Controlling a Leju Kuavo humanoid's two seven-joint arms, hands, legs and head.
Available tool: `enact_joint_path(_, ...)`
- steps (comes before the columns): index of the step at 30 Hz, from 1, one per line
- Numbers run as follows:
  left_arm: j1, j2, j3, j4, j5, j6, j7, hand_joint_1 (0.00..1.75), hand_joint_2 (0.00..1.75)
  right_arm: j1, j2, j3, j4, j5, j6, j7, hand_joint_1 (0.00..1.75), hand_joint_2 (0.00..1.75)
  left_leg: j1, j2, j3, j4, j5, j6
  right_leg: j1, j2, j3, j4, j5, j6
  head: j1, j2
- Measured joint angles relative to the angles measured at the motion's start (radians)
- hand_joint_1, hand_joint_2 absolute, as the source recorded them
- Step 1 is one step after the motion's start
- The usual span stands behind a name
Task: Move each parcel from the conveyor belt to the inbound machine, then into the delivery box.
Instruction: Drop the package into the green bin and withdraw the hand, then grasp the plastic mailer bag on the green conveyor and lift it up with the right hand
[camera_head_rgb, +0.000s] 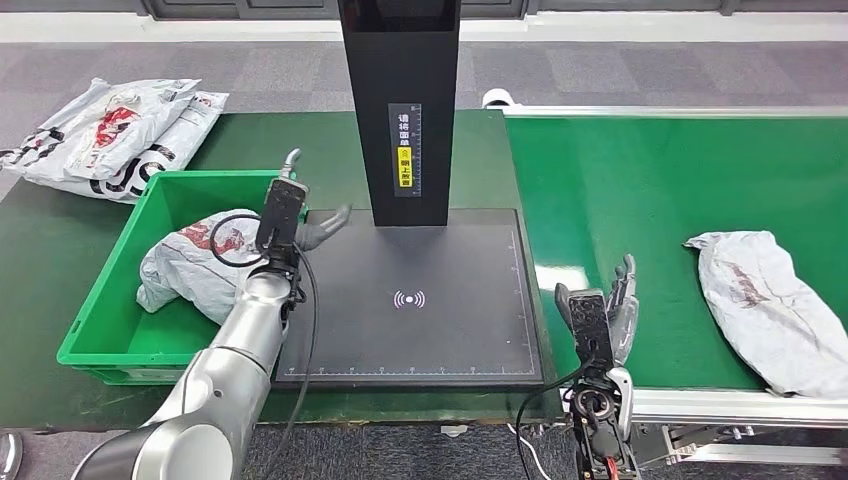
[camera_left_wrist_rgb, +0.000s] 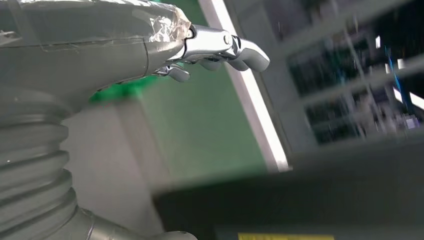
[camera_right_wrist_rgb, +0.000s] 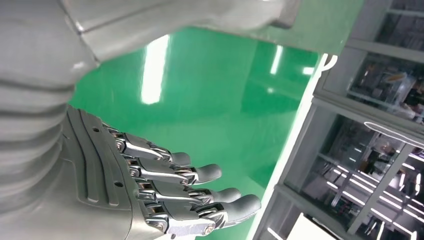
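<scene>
Right hand (camera_head_rgb: 622, 300) empty, fingers spread, at the near edge of the green conveyor belt (camera_head_rgb: 640, 190). Crumpled white plastic parcel with red print (camera_head_rgb: 768, 305) lying well to that hand's right on the belt, long axis running from far-left to near-right, near end by the belt's front rail. Left hand (camera_head_rgb: 318, 228) empty and spread above the black scanner platform (camera_head_rgb: 420, 340), just beside the green plastic crate (camera_head_rgb: 100, 345) holding another white parcel (camera_head_rgb: 190, 265). Likely risks: loose film slipping from a shallow grasp, or the belt carrying the parcel past reach.
</scene>
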Motion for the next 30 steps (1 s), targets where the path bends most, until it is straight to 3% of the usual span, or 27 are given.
enact_joint_path(6, 0.022, -0.054, -0.03, 0.043, 0.049, -0.042, -0.034, 0.0, 1.75, 0.0, -0.013, -0.029, 0.002, 0.01, -0.01, -0.03, 0.0, 0.0, 0.0, 0.0, 0.0, 0.0, 0.0, 0.0, 0.001, 0.0, 0.0, 0.0, 0.0, 0.0, 0.0, 0.0)
enact_joint_path(10, 0.026, -0.064, -0.039, 0.057, 0.062, -0.049, -0.036, 0.0, 1.75, 0.0, -0.017, -0.04, 0.008, 0.01, -0.01, -0.039, 0.0, 1.75, 0.001, 0.0, 0.0, 0.0, 0.0, 0.0, 0.001, 0.0, 0.0, 0.001, 0.0, 0.0, 0.0, 0.0)
enact_joint_path(14, 0.043, -0.065, -0.049, 0.054, 0.137, -0.062, -0.055, 0.0, 1.75, -0.027, -0.024, -0.042, 0.053, 0.012, -0.026, -0.072, 0.0, 1.75, 0.001, 0.001, 0.0, 0.0, 0.0, 0.0, 0.001, 0.0, 0.0, 0.001, 0.0, 0.0, 0.0, 0.0)
enact_joint_path(18, 0.101, -0.065, -0.1, 0.015, 0.275, -0.066, -0.066, 0.0, 1.75, -0.117, -0.048, -0.042, 0.195, 0.058, -0.144, -0.077, 0.0, 1.75, 0.0, 0.001, 0.0, 0.0, 0.001, 0.001, 0.0, 0.001, 0.0, 0.001, 0.0, 0.0, 0.0, 0.0)
enact_joint_path(22, 0.138, -0.065, -0.175, 0.005, 0.369, -0.055, -0.067, 0.0, 1.75, -0.164, -0.076, -0.094, 0.257, 0.382, -0.227, 0.077, 0.0, 1.75, 0.0, -0.002, -0.001, 0.0, 0.002, 0.002, 0.0, -0.003, 0.0, 0.0, 0.0, 0.0, 0.0, 0.0)
enact_joint_path(26, 0.162, -0.066, -0.237, 0.017, 0.392, -0.04, -0.062, 0.0, 1.75, -0.179, -0.103, -0.257, 0.258, 0.75, -0.237, 0.244, 0.0, 1.75, 0.0, -0.004, -0.002, 0.0, 0.001, 0.003, 0.0, -0.004, 0.001, -0.001, 0.0, 0.001, 0.0, 0.0)
enact_joint_path(30, 0.177, -0.066, -0.272, 0.047, 0.392, -0.032, -0.04, 0.0, 1.75, -0.177, -0.147, -0.389, 0.255, 0.93, -0.24, 0.38, 0.0, 1.75, -0.001, -0.005, -0.003, 0.001, 0.001, 0.003, -0.001, -0.005, 0.0, -0.001, 0.0, 0.001, 0.0, 0.0)
